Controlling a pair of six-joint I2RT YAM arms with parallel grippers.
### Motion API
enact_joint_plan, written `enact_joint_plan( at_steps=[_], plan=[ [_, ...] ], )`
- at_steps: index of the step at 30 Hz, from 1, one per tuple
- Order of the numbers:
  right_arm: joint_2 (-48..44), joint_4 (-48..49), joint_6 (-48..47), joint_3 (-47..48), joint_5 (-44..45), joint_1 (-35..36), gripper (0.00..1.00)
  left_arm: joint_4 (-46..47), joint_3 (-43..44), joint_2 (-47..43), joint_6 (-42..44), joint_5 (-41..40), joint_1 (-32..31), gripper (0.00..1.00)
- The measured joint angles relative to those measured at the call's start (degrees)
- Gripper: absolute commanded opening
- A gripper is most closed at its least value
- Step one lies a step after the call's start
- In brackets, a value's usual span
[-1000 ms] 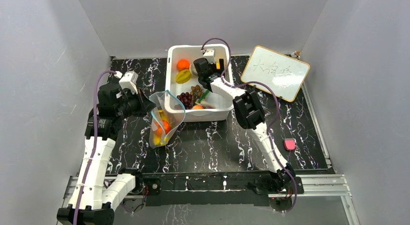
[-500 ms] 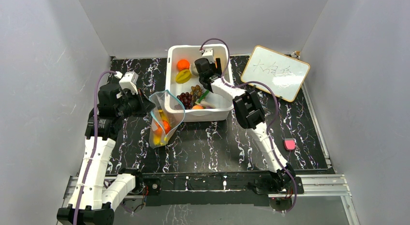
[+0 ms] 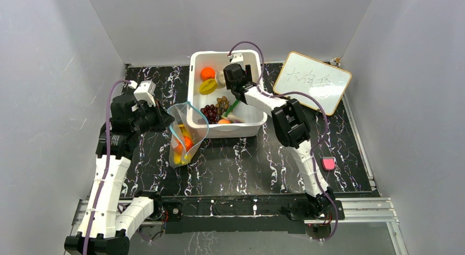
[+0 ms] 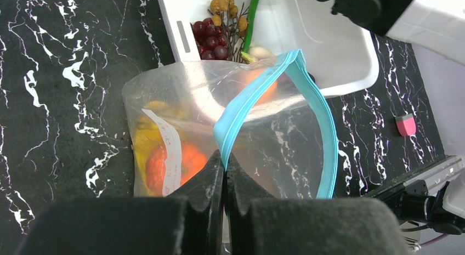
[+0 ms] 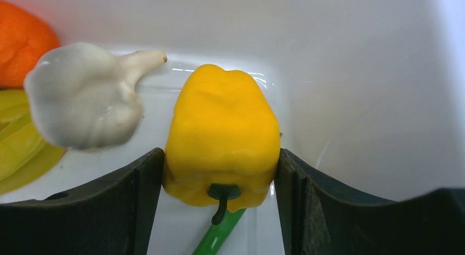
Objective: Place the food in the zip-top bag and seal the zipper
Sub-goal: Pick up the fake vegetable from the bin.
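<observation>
Your right gripper (image 5: 219, 170), wide open a second ago, now clamps the yellow pepper (image 5: 219, 129) inside the white tub (image 5: 356, 57), ready to carry toward the zip-top bag (image 4: 274, 145), which your left gripper (image 4: 225, 175) pinches at its zipper (image 4: 257, 96).

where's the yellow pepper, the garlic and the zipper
yellow pepper (image 5: 220, 129): right wrist view, middle of its body
garlic (image 5: 82, 109): right wrist view, its bulb
zipper (image 4: 249, 96): left wrist view, midway along the near teal strip

Bright, even light; soft shadows. Glare on tub (image 5: 351, 74); left hand (image 4: 224, 163) foreground blurred, seemingly defocus.
</observation>
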Motion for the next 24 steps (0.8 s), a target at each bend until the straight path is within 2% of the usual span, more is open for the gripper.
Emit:
enact_joint_plan(
  at_steps=[12,24],
  plan=[
    [-19.1,-5.0,2.2,-12.3,-8.5,0.1,0.37,0.0,1.9,0.2,-3.2,0.7,0.0,0.00],
    [-41.6,-13.9,8.2,-24.8,-24.2,0.4,0.36,1.5,3.3,1.4,-6.7,2.4,0.0,0.00]
  ],
)
